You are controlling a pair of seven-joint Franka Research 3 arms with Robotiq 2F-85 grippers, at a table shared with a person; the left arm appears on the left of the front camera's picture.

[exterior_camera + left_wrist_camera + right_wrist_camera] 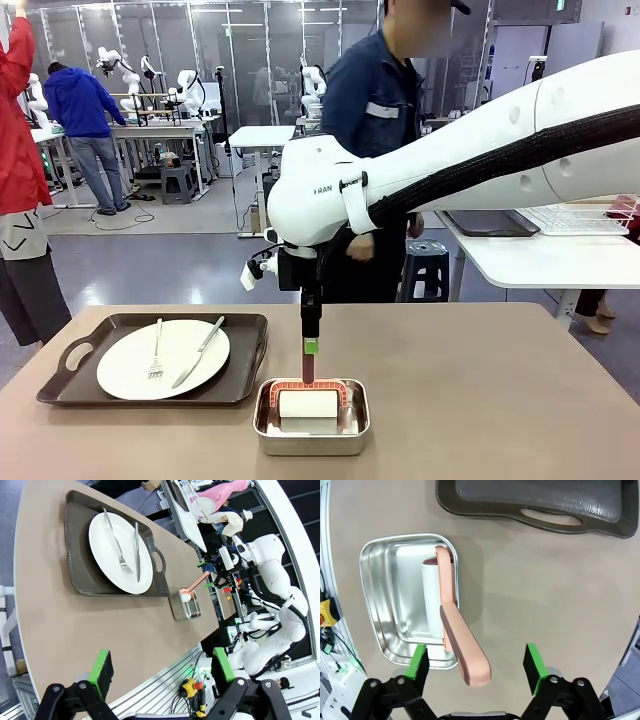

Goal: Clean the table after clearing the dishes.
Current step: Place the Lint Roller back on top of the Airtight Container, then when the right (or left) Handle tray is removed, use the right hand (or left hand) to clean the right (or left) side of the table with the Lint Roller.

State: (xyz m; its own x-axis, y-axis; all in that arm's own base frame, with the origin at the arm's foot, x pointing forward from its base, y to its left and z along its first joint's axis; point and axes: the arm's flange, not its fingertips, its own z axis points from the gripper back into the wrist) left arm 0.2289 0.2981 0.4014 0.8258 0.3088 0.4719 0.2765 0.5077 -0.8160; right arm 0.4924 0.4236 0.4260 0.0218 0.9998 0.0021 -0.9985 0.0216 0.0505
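Taupe bench (480, 380) carries everything. Right end effector (476, 656) is spread, both pads (417, 661) apart from the pink handle (462, 645) rising between them. Its white roller (431, 595) lies in a steel pan (375, 595). Just beside the pan, 1 plate (125, 365) with fork (157, 352) and knife (200, 350) rests on a dark tray (245, 340). Left end effector (161, 664) hangs spread, well apart from them.

1. Tray (60, 375) sits on the left part of the table (480, 400); plate (125, 372) on it, fork (157, 352) and knife (198, 352) on top.
2. Steel pan (262, 425) just right of the tray, lint roller (308, 404) inside.
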